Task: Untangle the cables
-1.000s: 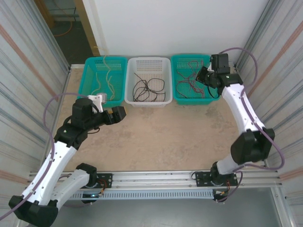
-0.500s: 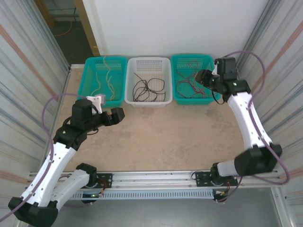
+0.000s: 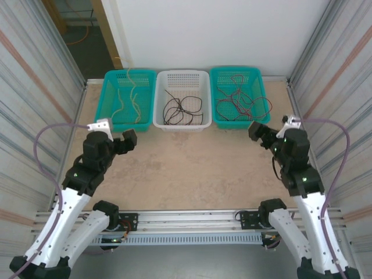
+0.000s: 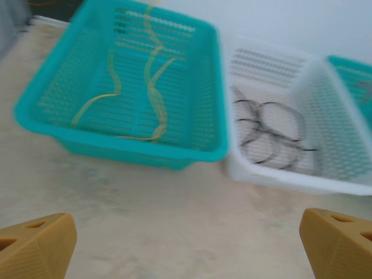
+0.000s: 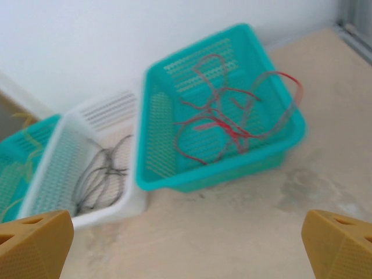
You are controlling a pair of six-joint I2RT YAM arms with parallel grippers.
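Yellow cables (image 3: 129,102) (image 4: 152,96) lie in the left teal basket (image 3: 110,119) (image 4: 70,125). Black cables (image 3: 181,108) (image 4: 270,131) lie in the white basket (image 3: 181,125) (image 4: 290,180). Red cables (image 3: 239,102) (image 5: 224,119) lie in the right teal basket (image 3: 235,124) (image 5: 232,168); one loop hangs over its right rim. My left gripper (image 3: 129,139) (image 4: 186,247) stands open over bare table in front of the left basket. Open too, my right gripper (image 3: 260,133) (image 5: 187,247) hangs in front of the right basket. Nothing sits between either pair of fingers.
The three baskets stand in a row against the white back wall. Corrugated metal walls (image 3: 35,104) close in both sides. The beige table (image 3: 186,163) spreads between the baskets and the arm bases on the rail (image 3: 192,218).
My right arm has pulled back from over the right teal basket toward the near edge, its gripper opening on the way. My left arm has drawn back and to the left.
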